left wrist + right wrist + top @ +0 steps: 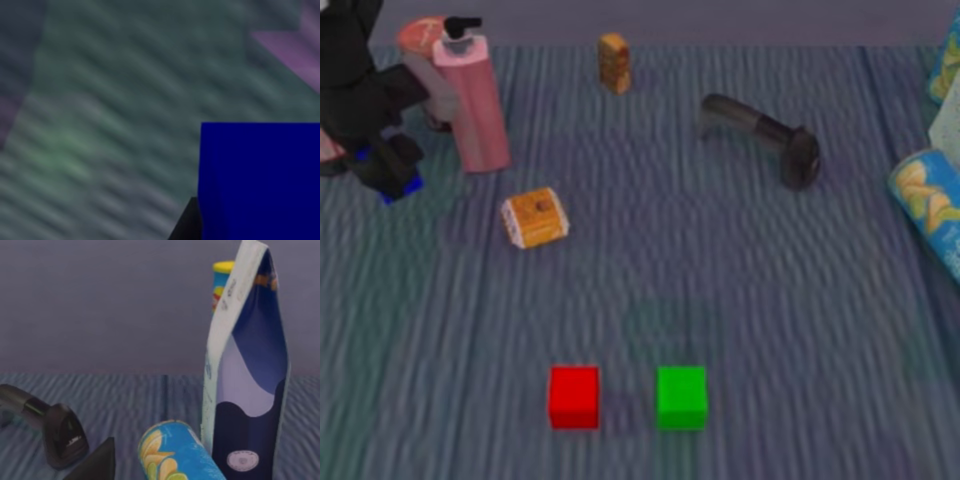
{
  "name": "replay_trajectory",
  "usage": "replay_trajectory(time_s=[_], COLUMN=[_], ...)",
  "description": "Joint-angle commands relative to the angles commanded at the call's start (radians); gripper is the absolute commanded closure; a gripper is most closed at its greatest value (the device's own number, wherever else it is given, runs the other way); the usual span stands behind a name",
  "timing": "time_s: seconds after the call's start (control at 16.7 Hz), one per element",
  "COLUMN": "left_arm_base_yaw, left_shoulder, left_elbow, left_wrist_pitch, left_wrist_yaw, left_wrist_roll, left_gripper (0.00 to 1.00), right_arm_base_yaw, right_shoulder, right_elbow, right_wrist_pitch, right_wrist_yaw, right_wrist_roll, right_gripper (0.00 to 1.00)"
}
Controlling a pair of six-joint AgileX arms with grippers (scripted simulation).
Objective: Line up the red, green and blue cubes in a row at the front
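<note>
Left claw [390, 170], closed on the blue cube [260, 180], hangs at the desk's [770, 330] far left; next, carry it beside the green cube [681, 397] and red cube [574, 396].

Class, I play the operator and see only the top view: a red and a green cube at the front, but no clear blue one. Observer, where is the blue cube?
Observer: The blue cube fills one corner of the left wrist view, right up close to the left gripper, which is at the far left of the table.
Operator: What lies beyond it in that view?
Observer: Mostly bare table.
Operator: And what is cut off at my right edge?
Observer: The right wrist view shows an upright blue-and-white pouch, with a yellow-topped can standing behind it.
</note>
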Motion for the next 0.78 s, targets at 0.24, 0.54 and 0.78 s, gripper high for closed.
replay_trajectory(time_s=[0.24, 0.54, 0.78], left_arm_base_yaw=[-0.111, -0.424, -0.723], left_shoulder=[-0.003, -0.021, -0.04], left_elbow=[0.004, -0.009, -0.025], left_wrist_pitch=[-0.006, -0.021, -0.033], left_wrist_yaw=[-0.001, -0.001, 0.0], left_wrist_roll=[-0.032, -0.132, -0.223], left_gripper=[1.0, 1.0, 1.0], right_arm_base_yaw=[0.0, 0.0, 0.0], right_shoulder=[0.0, 0.0, 0.0], right_elbow=[0.0, 0.0, 0.0], right_wrist_pitch=[0.0, 0.0, 0.0], right_wrist_yaw=[0.0, 0.0, 0.0], right_wrist_roll=[0.0, 0.0, 0.0], right_gripper=[0.0, 0.0, 0.0])
